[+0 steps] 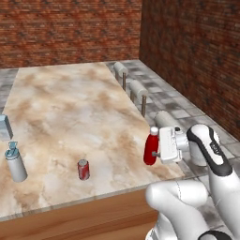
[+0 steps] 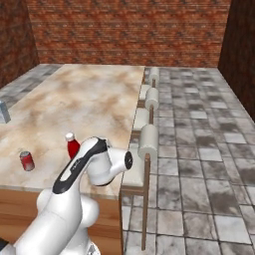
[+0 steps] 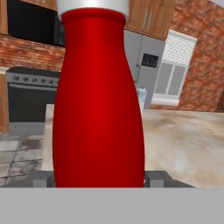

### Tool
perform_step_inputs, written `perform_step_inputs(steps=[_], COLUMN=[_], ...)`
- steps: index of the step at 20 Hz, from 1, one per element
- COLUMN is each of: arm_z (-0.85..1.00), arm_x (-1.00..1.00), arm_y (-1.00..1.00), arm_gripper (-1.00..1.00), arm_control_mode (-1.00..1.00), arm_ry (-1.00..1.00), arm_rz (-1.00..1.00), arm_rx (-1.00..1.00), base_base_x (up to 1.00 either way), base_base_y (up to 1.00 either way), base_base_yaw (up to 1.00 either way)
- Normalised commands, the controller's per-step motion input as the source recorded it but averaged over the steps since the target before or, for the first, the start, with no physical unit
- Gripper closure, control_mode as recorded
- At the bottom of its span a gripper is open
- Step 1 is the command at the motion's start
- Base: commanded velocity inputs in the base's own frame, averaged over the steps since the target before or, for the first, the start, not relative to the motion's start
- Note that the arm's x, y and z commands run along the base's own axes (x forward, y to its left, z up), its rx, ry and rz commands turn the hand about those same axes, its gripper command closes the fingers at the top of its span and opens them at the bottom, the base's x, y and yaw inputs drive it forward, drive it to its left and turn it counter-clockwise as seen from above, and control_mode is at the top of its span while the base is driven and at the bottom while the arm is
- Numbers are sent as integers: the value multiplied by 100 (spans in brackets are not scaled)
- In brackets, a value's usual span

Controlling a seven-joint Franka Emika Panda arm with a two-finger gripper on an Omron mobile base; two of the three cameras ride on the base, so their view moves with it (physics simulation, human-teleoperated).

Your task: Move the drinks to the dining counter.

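Observation:
My gripper [image 1: 157, 152] is shut on the slim red bottle [image 1: 151, 149] with a white cap, held upright at the near right edge of the dining counter [image 1: 70, 108]. In the hand view the red bottle [image 3: 98, 100] stands close between the two dark fingertips [image 3: 41, 179]. I cannot tell whether its base touches the slab. A small red soda can [image 1: 83, 169] stands near the counter's front edge. The pale grey bottle [image 1: 15, 164] with a blue cap is upright at the front left. From the right base view the red bottle [image 2: 72, 147] and the soda can [image 2: 27, 161] also show on the dining counter [image 2: 89, 99].
Grey cylindrical stools [image 1: 138, 88] line the counter's right edge, also seen as stools [image 2: 148, 142] beside the tiled floor. A small blue-grey box [image 1: 4, 126] sits at the counter's left edge. Brick walls close the back and right. A stove and fridge lie far behind.

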Motion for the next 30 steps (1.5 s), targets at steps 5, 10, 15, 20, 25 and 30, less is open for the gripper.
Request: perform_step_inputs(steps=[5,10,15,20,25,30], arm_z=[-26,-28,-26,-27,-29,-26], arm_x=[10,7,6,5,10,13], arm_y=[0,0,1,3,3,5], arm_gripper=[100,100,100,100,100,100], arm_control_mode=[-100,-100,-100,-100,-100,-100], arm_ry=[0,0,0,0,0,0], arm_rz=[0,0,0,0,0,0], arm_rx=[3,3,2,2,0,0], base_base_x=[0,0,0,0,0,0], base_base_y=[0,0,0,0,0,0], base_base_yaw=[0,0,0,0,0,0])
